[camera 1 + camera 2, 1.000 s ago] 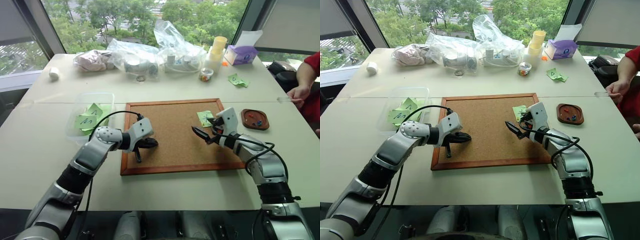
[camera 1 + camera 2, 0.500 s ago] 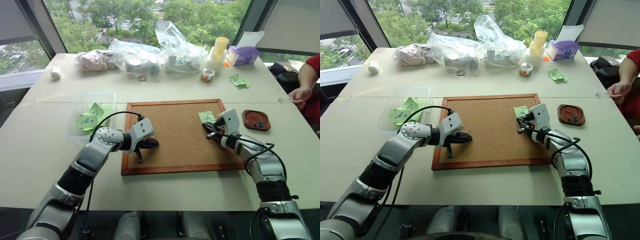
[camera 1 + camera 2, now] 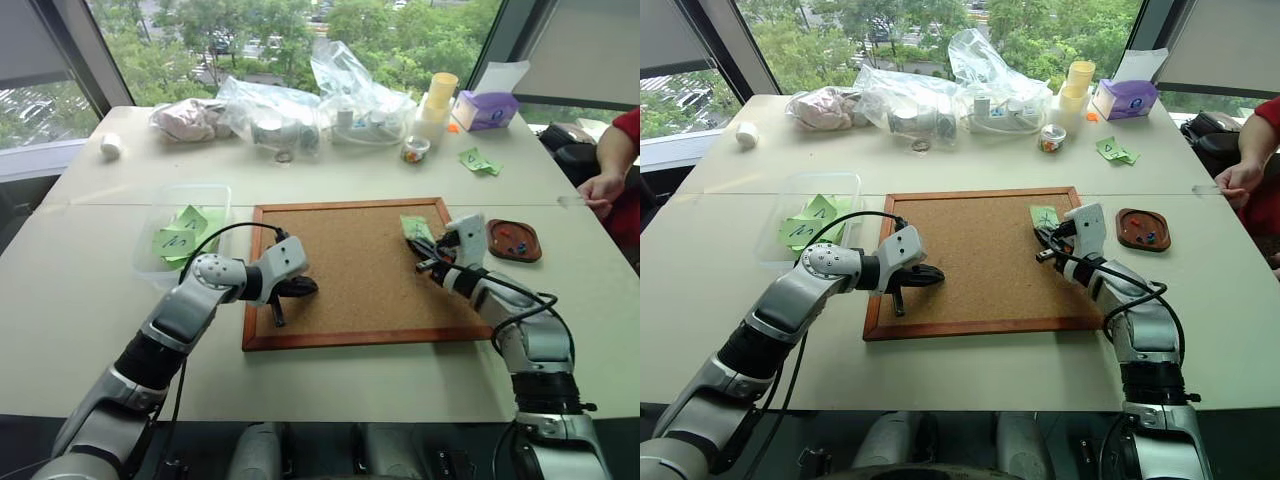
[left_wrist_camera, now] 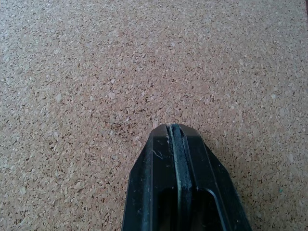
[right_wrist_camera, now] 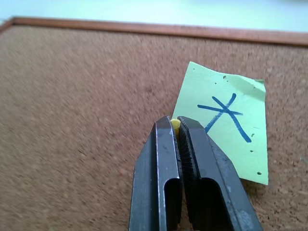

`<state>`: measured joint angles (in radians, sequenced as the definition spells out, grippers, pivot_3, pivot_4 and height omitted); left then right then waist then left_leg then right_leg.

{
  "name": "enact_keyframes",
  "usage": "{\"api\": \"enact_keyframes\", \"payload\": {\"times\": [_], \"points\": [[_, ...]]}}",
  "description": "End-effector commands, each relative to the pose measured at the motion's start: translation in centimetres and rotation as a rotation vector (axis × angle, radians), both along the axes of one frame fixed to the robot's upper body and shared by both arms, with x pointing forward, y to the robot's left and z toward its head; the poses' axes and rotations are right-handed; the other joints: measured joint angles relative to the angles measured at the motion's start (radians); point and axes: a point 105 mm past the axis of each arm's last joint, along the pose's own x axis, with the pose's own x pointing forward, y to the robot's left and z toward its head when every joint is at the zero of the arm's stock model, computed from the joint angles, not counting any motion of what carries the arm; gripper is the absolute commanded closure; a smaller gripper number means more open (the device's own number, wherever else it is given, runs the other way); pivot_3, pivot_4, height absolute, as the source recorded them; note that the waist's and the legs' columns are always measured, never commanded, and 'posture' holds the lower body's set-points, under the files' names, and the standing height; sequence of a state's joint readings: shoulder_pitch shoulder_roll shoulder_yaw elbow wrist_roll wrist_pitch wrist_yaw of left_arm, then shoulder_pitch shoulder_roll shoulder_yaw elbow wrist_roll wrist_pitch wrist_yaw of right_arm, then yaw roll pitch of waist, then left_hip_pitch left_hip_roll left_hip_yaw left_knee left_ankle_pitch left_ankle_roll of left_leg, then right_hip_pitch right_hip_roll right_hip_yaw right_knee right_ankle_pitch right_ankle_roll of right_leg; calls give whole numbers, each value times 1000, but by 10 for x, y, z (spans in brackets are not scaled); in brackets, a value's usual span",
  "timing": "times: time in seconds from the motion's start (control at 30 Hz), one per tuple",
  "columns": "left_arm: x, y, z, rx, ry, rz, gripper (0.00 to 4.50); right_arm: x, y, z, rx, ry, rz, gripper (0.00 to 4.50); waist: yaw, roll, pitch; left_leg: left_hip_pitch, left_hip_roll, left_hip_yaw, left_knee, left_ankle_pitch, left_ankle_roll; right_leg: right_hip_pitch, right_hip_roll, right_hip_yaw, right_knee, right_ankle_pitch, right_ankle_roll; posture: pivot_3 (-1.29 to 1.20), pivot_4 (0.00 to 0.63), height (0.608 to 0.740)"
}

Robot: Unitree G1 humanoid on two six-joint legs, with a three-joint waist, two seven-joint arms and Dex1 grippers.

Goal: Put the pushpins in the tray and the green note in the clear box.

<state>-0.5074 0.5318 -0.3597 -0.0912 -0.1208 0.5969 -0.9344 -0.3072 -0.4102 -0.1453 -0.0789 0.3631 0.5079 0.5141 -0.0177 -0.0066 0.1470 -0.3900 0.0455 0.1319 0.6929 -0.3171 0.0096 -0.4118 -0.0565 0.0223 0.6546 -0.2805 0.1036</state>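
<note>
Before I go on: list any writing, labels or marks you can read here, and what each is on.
"X" with an extra stroke through it, like an asterisk, in blue pen: on the green note on the corkboard.
Dark scribbles on the green notes in the clear box: too small to read.
Mark on the green paper scrap: too small to read.
Purple box: no readable print.

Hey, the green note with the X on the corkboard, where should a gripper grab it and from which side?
Probably by a raised edge. The green note lies on the corkboard with its far corner curling up slightly, so thin fingers could slide under that edge at a shallow angle and pinch there. The right gripper, nearest it, is shut on a yellow pushpin.
</note>
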Motion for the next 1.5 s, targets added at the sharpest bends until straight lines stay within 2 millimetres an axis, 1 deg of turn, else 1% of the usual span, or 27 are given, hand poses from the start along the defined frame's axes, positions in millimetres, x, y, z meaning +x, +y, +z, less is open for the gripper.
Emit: {"api": "enact_keyframes", "payload": {"times": [0.03, 0.2, 0.23, 0.27, 0.3, 0.37, 0.4, 0.43, 0.53, 0.6, 0.63, 0.73, 0.93, 1.1, 1.27, 1.37, 1.43, 1.47, 1.5], "points": [[-3, 9, -20, 54, 63, 23, 4500, -8, 6, 30, 17, -93, 22, 4469, 0, 0, 0, 0, 0, 0, 0, -1, 1, 0, 0, 0, 0, 0, 0, 0, 150, 735], [-2, 3, -8, -26, 75, 20, 4500, -12, 9, 39, 0, -109, 34, 4469, 1, 0, 0, 0, 0, 0, 0, -2, 3, 0, 0, 0, -1, 0, 0, 0, 150, 735], [4, -2, 8, -126, 92, 56, 4172, -13, 10, 41, -19, -115, 42, 4495, 1, 0, 0, 0, 0, 0, 0, -2, 3, 0, 0, 0, -1, 0, 0, 0, 150, 735], [8, -5, 19, -199, 108, 77, 3806, -14, 10, 42, -32, -119, 47, 4500, 2, 0, 0, 0, 0, 0, 0, -2, 3, 0, 0, 0, -1, 0, 0, 0, 150, 735], [10, -8, 34, -281, 121, 84, 3559, -15, 11, 44, -44, -123, 53, 4500, 5, 0, 1, -1, 0, 0, 0, -2, 4, 0, 0, 0, -1, 0, 0, 0, 150, 735], [17, -11, 68, -445, 101, 89, 2590, -16, 11, 48, -70, -135, 66, 4500, 7, -3, 2, -3, -1, -1, 1, -2, 3, -1, -1, -1, -1, 0, 0, 0, 150, 735], [18, -12, 82, -519, 97, 85, 2016, -16, 10, 50, -77, -140, 71, 4500, 6, -3, 3, -5, -1, -2, 2, -2, 3, -2, -1, -2, -1, 0, 0, 0, 150, 735], [20, -13, 93, -576, 101, 87, 1540, -16, 10, 52, -83, -145, 74, 4500, 6, -3, 3, -6, -1, -2, 2, -2, 3, -3, -1, -2, -1, 0, 0, 0, 150, 735], [24, -21, 112, -717, 158, 99, 49, -16, 11, 56, -107, -155, 92, 4500, 4, -3, 3, -7, -1, -2, 3, 0, 0, -4, -1, -2, -2, 0, 0, 0, 150, 735], [33, -28, 121, -802, 213, 140, 49, -17, 12, 58, -120, -160, 105, 4500, 4, -3, 3, -7, -1, -2, 3, 0, 1, -4, -1, -2, -2, 0, 1, 0, 150, 735], [39, -36, 123, -839, 266, 156, 49, -17, 14, 59, -125, -164, 112, 4500, 5, -3, 3, -8, -1, -2, 3, 0, 0, -4, -1, -2, -2, 0, 1, 0, 150, 735], [51, -59, 123, -892, 395, 176, 49, -18, 17, 62, -139, -173, 131, 4500, 6, -4, 3, -9, -2, -3, 3, 0, 1, -3, -1, -3, -3, 0, 1, 0, 150, 735], [72, -84, 120, -988, 577, 199, 49, -20, 22, 66, -159, -187, 155, 4500, 4, -4, 3, -11, -4, -4, 3, 0, 1, -5, 0, -3, -5, 1, 1, 0, 150, 735], [78, -105, 107, -949, 648, 192, 49, -24, 26, 70, -173, -212, 162, 4500, 5, -4, 3, -17, -5, -3, 3, 0, 0, -12, 0, -3, -4, 1, 1, 0, 150, 735], [78, -118, 107, -967, 704, 170, 49, -27, 29, 72, -173, -222, 169, 4500, 6, -4, 3, -18, -5, -3, 3, 0, 0, -13, 0, -4, -5, 1, 2, 0, 150, 735], [81, -125, 103, -986, 743, 193, 49, -28, 31, 71, -174, -222, 175, 4500, 6, -4, 3, -18, -5, -3, 3, 0, 0, -13, 0, -4, -5, 1, 2, 0, 150, 735], [84, -128, 102, -1011, 760, 219, 598, -30, 32, 70, -176, -222, 180, 4500, 6, -4, 3, -18, -6, -3, 3, 0, 0, -13, 0, -4, -5, 1, 2, 0, 150, 735], [85, -129, 103, -1019, 762, 218, 980, -30, 32, 70, -176, -221, 183, 4500, 6, -4, 3, -18, -6, -4, 3, 0, 0, -13, 0, -4, -5, 1, 2, 0, 150, 735], [85, -130, 104, -1022, 763, 214, 1485, -31, 33, 70, -176, -220, 185, 4500, 6, -4, 3, -18, -6, -4, 3, 0, 0, -13, 0, -4, -5, 1, 2, 0, 150, 735]]}}
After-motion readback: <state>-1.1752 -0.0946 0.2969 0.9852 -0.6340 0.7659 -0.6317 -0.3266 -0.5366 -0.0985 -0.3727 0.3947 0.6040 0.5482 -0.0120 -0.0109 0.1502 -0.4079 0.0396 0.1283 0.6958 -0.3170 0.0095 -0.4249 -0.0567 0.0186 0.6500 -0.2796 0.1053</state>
